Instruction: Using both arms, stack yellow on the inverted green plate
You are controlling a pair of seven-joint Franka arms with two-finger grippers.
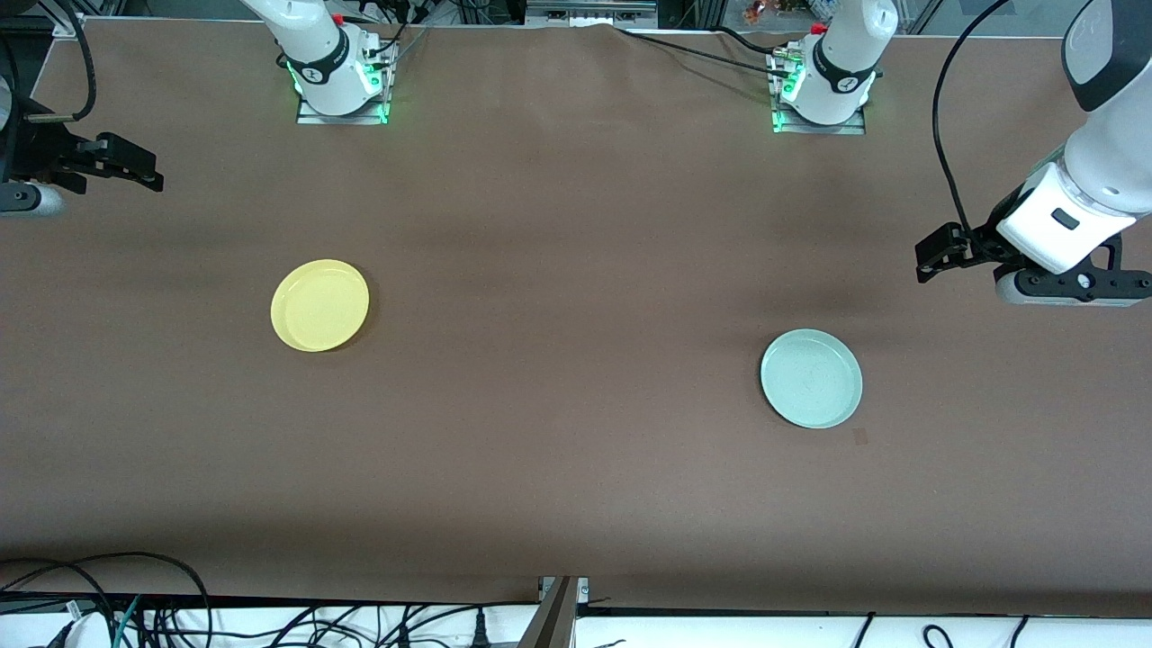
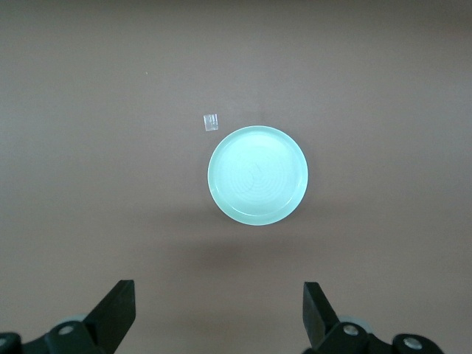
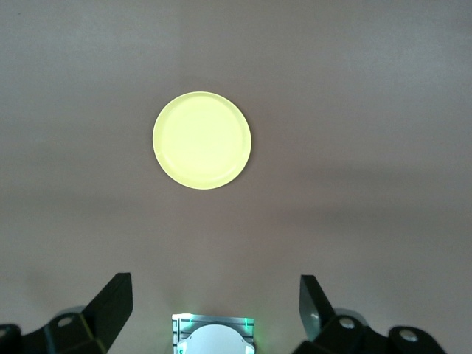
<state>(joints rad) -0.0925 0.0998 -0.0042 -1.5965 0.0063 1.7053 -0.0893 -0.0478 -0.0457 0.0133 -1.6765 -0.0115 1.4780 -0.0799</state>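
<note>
The yellow plate [image 1: 319,304] lies flat on the brown table toward the right arm's end; it also shows in the right wrist view [image 3: 201,140]. The pale green plate [image 1: 811,378] lies flat toward the left arm's end, apparently rim up, and shows in the left wrist view [image 2: 257,175]. The two plates are far apart. My left gripper [image 1: 931,256] hangs open and empty in the air over the table's left-arm end, off to the side of the green plate [image 2: 219,295]. My right gripper [image 1: 135,169] hangs open and empty over the right-arm end [image 3: 215,291].
A small clear tape square [image 1: 859,436] lies on the table close to the green plate, nearer the front camera [image 2: 212,122]. The arm bases [image 1: 340,81] [image 1: 821,90] stand along the table's edge farthest from the camera. Cables run past the edge nearest the camera.
</note>
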